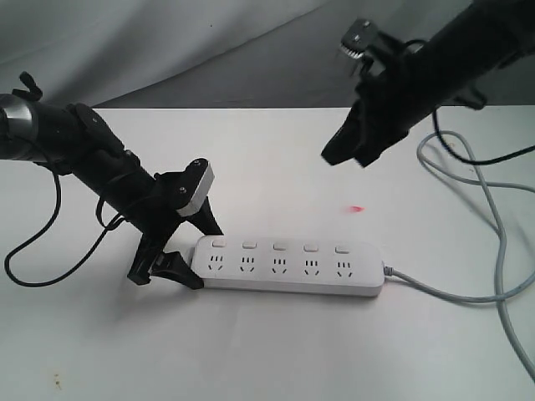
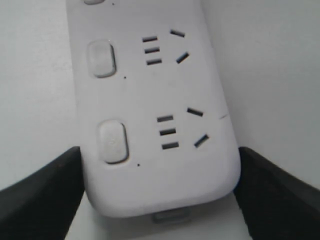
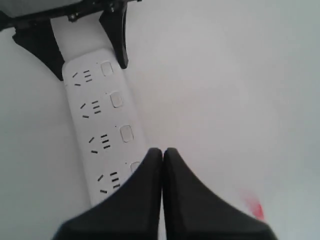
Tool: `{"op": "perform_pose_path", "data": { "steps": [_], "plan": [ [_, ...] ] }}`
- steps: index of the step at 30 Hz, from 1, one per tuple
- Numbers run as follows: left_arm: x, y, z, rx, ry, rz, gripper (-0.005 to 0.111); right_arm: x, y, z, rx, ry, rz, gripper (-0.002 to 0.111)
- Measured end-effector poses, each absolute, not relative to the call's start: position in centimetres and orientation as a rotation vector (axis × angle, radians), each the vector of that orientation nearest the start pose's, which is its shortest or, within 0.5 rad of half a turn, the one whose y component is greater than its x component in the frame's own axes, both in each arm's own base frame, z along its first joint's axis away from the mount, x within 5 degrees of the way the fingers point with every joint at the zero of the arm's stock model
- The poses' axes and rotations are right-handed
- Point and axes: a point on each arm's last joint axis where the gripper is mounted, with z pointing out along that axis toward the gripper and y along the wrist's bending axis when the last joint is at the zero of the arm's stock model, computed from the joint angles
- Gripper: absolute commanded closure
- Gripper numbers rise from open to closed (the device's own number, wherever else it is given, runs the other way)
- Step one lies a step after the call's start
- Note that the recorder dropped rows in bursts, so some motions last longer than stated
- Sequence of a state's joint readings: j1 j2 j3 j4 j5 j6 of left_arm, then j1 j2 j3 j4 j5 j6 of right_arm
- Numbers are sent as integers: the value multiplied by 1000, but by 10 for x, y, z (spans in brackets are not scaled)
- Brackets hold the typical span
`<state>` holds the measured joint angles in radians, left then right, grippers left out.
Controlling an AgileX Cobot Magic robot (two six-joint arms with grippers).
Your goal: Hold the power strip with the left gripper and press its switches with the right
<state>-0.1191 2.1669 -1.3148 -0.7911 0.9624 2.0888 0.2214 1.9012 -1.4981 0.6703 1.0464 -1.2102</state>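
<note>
The white power strip [image 1: 288,271] lies flat on the white table, its grey cord [image 1: 435,291] leaving from its right end. My left gripper [image 1: 196,251] straddles the strip's left end, and its black fingers [image 2: 45,192] press against both long sides of the strip [image 2: 160,100], so it is shut on it. A row of switches [image 1: 279,246] runs along the far edge; two of them [image 2: 112,141] show in the left wrist view. My right gripper [image 1: 344,153] hangs shut in the air behind and above the strip, touching nothing. In the right wrist view its tips [image 3: 162,151] meet just to the right of the strip [image 3: 92,130].
A small red mark [image 1: 357,207] sits on the table behind the strip's right half. Loose grey and black cables [image 1: 493,196] loop at the right side of the table. A black cable [image 1: 33,251] hangs from the left arm. A grey backdrop rises behind.
</note>
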Motion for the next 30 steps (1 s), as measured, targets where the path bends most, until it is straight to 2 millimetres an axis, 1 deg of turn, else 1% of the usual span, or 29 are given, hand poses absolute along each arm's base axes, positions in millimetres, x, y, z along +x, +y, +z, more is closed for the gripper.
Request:
{"op": "perform_pose_path", "data": {
  "steps": [1, 2, 3, 5, 7, 8, 10, 12, 15, 19, 25, 30],
  "plan": [
    [379, -99, 103, -2591, -2302, 819, 84, 379, 148, 231, -1458, 2185, 616, 108],
    [379, -99, 103, -2591, -2302, 819, 84, 380, 161, 218, -1487, 2171, 636, 107],
    [379, -99, 103, -2591, -2302, 819, 84, 381, 176, 203, -1513, 2146, 668, 103],
    [379, -99, 103, -2591, -2302, 819, 84, 379, 200, 179, -1585, 2079, 702, 88],
    [379, -99, 103, -2591, -2302, 819, 84, 377, 219, 159, -1629, 2043, 682, 68],
    [379, -99, 103, -2591, -2302, 819, 84, 376, 226, 153, -1641, 2031, 668, 56],
    [379, -99, 103, -2591, -2302, 819, 84, 377, 234, 143, -1623, 2027, 641, 41],
    [379, -99, 103, -2591, -2302, 819, 84, 381, 240, 142, -1563, 2024, 609, 40],
    [379, -99, 103, -2591, -2302, 819, 84, 385, 243, 143, -1494, 2024, 584, 40],
    [379, -99, 103, -2591, -2302, 819, 84, 385, 243, 144, -1492, 2018, 586, 40],
    [379, -99, 103, -2591, -2302, 819, 84, 382, 247, 146, -1492, 1995, 651, 40],
    [379, -99, 103, -2591, -2302, 819, 84, 379, 251, 145, -1513, 1982, 655, 40]
  ]
}}
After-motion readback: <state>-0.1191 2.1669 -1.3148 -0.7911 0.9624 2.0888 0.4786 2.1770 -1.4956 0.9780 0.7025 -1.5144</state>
